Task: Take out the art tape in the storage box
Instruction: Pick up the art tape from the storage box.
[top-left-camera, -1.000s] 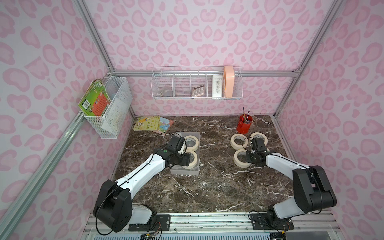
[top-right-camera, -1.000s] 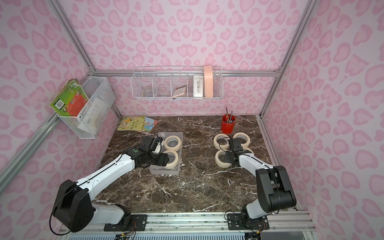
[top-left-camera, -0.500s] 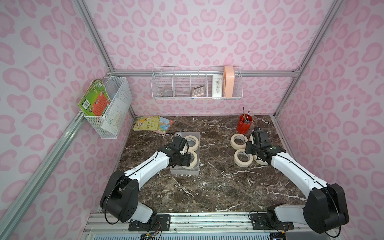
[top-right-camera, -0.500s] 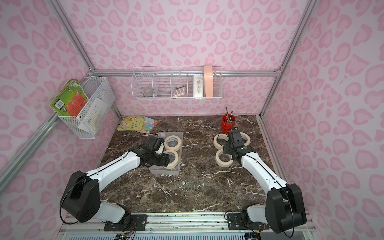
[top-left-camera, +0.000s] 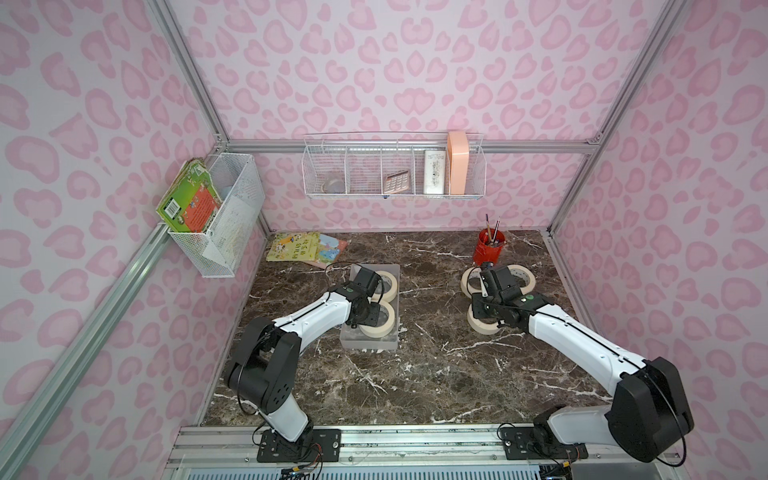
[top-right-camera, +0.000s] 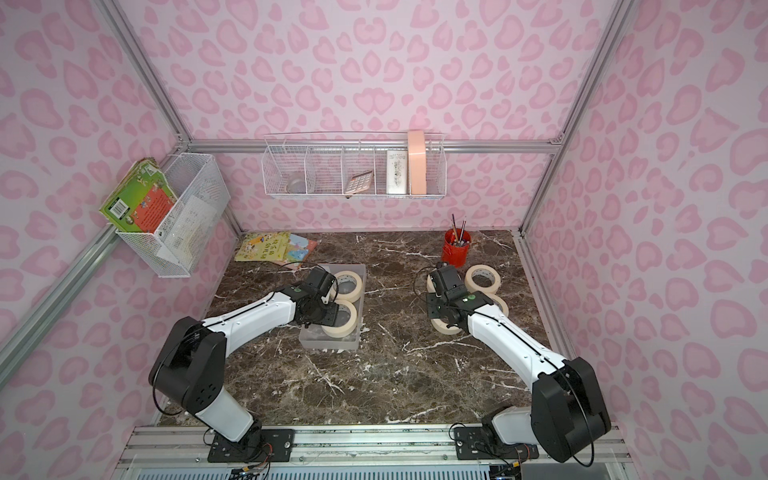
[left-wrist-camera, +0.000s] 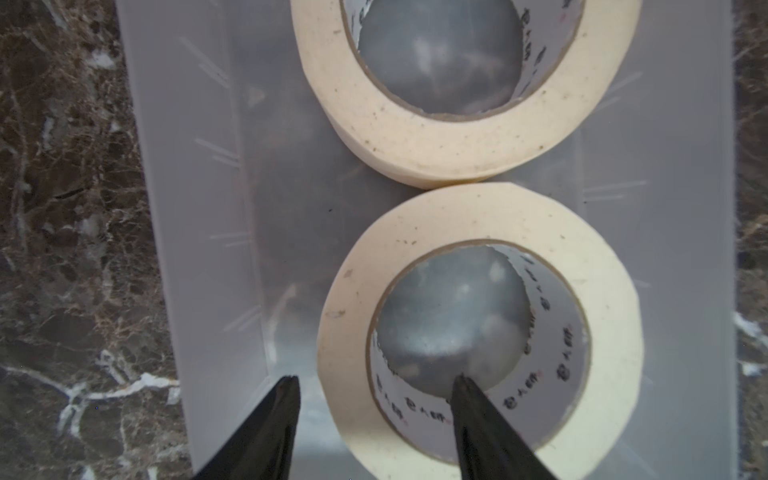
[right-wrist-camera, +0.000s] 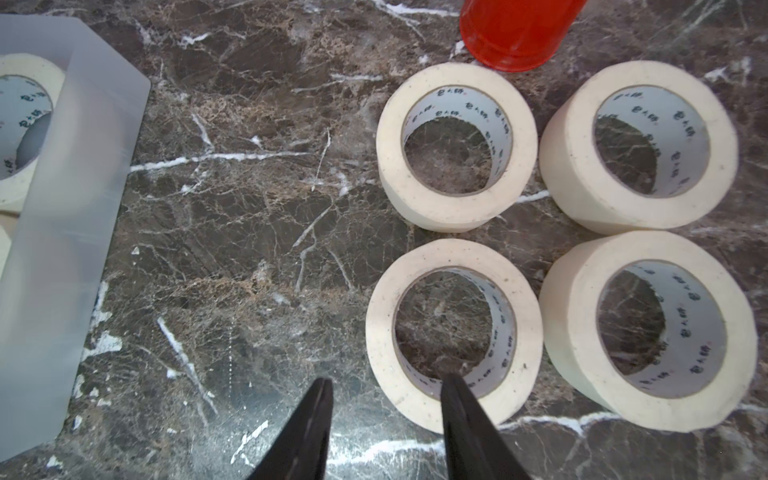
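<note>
The storage box (top-left-camera: 370, 344), frosted and translucent, lies left of the table's middle and shows in both top views, also as box (top-right-camera: 328, 344). Two cream art tape rolls lie flat in it, a near roll (left-wrist-camera: 602, 332) and a far roll (left-wrist-camera: 415, 137). My left gripper (left-wrist-camera: 374, 384) is open and down in the box, one finger inside the near roll's core and one outside its wall. Several more rolls lie on the table to the right, among them one roll (right-wrist-camera: 378, 332) just ahead of my right gripper (right-wrist-camera: 386, 384). That gripper is open and holds nothing.
A red cup (top-left-camera: 490, 249) with brushes stands just behind the right-hand rolls. Picture books (top-left-camera: 303, 247) lie at the back left of the table. A wire basket (top-left-camera: 224, 216) hangs on the left wall and a long one (top-left-camera: 395, 174) on the back wall.
My right gripper has opened, let go of a roll among those on the right, and lifted away. My left gripper's jaws have narrowed round the near roll's wall in the box.
</note>
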